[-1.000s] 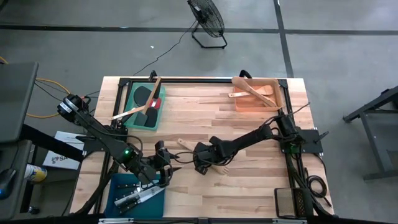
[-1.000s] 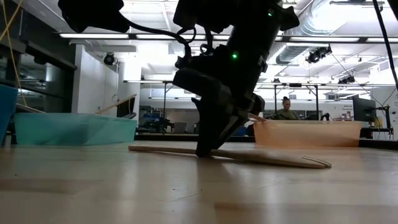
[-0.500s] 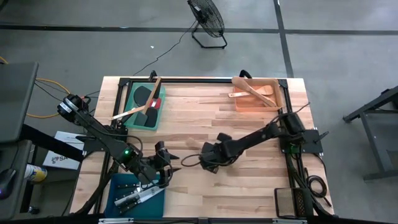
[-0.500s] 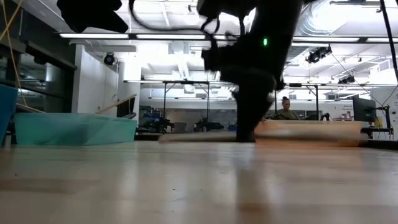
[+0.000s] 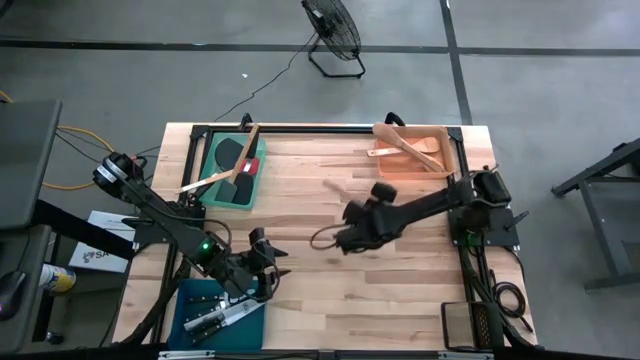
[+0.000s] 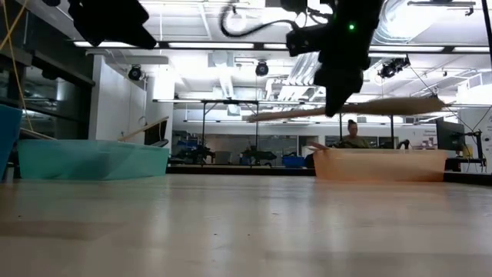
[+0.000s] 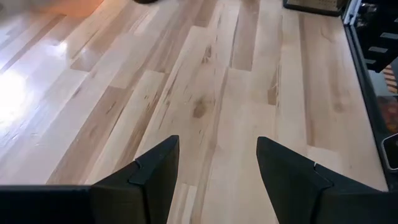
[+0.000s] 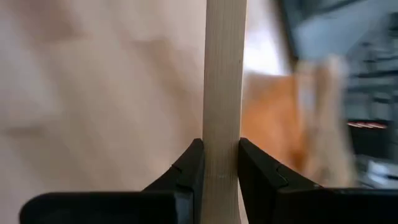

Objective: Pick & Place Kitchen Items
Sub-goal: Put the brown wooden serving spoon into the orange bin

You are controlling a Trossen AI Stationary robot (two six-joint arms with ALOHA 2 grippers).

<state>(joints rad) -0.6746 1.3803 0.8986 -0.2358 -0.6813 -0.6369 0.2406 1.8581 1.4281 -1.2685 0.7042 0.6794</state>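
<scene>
1 right tool (image 8: 221, 165) aloft, gripping wooden spoon (image 8: 222, 93)

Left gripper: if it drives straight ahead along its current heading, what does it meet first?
Probably nothing soon. The left gripper, jaws open and empty, looks out over bare table in its wrist view. Farther on lies the table's black frame rail, off to one side; depth is unclear, so treat the way as free only that far.

I see a grey concrete floor (image 5: 560, 80) crossed by dark seams, with a black fan (image 5: 332, 30) standing beyond the table (image 5: 400, 300). Across the room, long ceiling lights (image 6: 207, 45) glow over white walls (image 6: 123, 100), ducts and distant workbenches (image 6: 223, 158).
</scene>
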